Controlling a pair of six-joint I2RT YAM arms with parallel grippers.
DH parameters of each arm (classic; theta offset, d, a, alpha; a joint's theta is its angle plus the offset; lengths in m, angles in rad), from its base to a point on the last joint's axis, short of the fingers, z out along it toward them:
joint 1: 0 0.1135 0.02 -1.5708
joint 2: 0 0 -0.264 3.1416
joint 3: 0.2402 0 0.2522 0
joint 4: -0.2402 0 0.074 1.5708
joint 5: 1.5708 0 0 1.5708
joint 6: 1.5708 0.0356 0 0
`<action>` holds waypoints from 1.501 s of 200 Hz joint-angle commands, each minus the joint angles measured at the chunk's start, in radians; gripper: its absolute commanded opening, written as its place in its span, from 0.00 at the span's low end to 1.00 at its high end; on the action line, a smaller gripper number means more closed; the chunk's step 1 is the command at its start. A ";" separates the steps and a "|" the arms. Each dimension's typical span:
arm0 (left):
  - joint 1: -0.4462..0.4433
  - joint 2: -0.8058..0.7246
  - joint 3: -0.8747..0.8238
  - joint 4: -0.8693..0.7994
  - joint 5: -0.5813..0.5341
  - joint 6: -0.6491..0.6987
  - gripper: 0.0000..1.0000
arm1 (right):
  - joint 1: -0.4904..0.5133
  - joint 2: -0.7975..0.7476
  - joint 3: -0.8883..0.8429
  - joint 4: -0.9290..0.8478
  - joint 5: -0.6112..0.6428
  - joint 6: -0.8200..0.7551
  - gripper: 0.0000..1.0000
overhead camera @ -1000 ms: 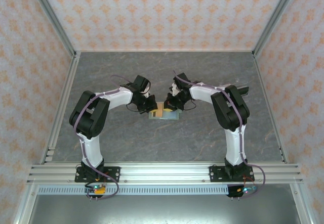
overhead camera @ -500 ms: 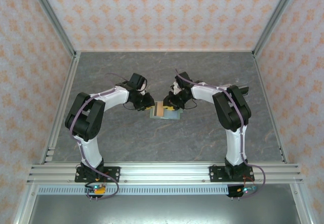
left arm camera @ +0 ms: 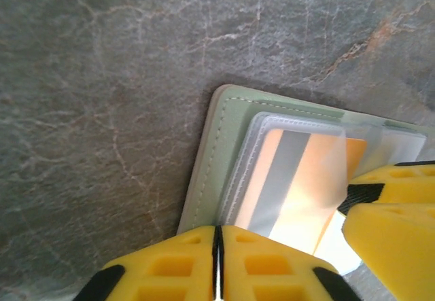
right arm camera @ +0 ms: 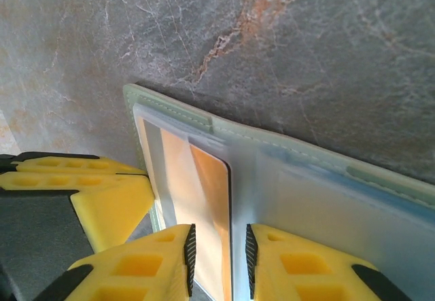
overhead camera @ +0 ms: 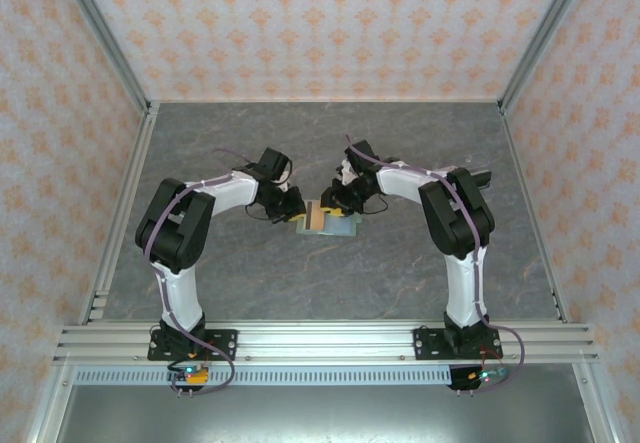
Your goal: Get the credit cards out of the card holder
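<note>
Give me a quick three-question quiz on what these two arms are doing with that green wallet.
1. True or false: the card holder lies open on the table.
2. What colour is the card showing inside it? A black, B orange, C blue.
3. Fill in: the fingers pressed together belong to the ____ gripper (left gripper or right gripper).

Key: 1 true; 2 B; 3 left.
</note>
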 commanded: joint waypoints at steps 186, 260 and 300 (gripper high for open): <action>-0.026 0.068 0.024 -0.083 -0.076 0.049 0.00 | -0.023 -0.009 -0.067 0.227 0.017 0.096 0.17; -0.026 0.077 0.032 -0.080 -0.070 0.047 0.00 | -0.017 -0.060 -0.141 0.304 -0.099 0.047 0.12; -0.028 0.077 0.013 -0.036 -0.012 0.041 0.00 | 0.001 -0.066 -0.146 0.334 -0.102 0.036 0.11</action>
